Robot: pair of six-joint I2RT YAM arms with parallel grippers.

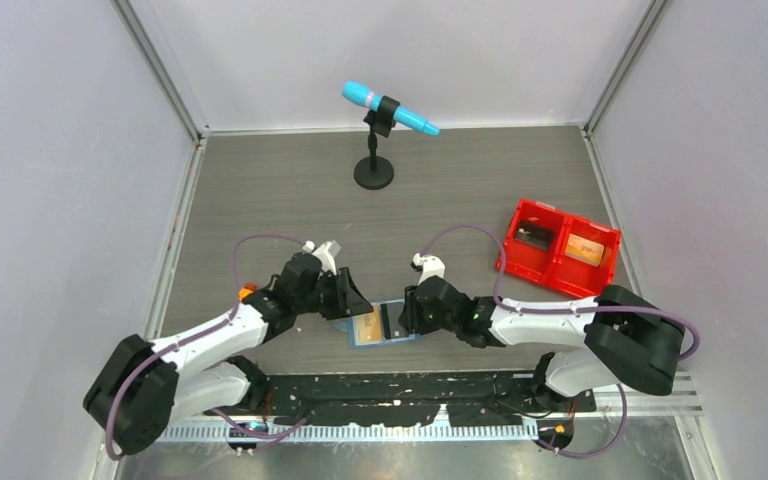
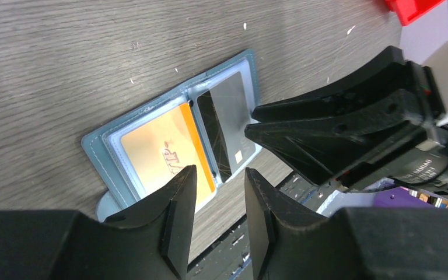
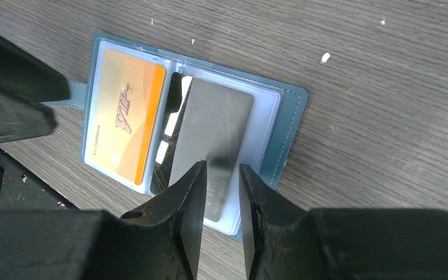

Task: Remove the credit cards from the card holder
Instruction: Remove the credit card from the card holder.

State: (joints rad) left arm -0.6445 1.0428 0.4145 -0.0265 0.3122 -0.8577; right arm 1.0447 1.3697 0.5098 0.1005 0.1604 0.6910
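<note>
The teal card holder (image 1: pixel 405 335) lies open and flat on the table near its front edge, between my two grippers. An orange-gold card (image 2: pixel 157 149) sits in its left pocket, and a dark grey card (image 3: pixel 216 122) lies slanted over its right pocket, partly out. My left gripper (image 2: pixel 220 172) is open and empty, hovering over the holder's back left corner by the orange-gold card (image 3: pixel 125 122). My right gripper (image 3: pixel 221 166) is narrowly open, its tips right over the dark card's near end (image 2: pixel 224 116). I cannot tell if they touch it.
A red two-compartment bin (image 1: pixel 560 248) stands at the right with small items inside. A blue microphone on a black stand (image 1: pixel 375 150) is at the back centre. A black perforated strip (image 1: pixel 410 390) runs along the near edge.
</note>
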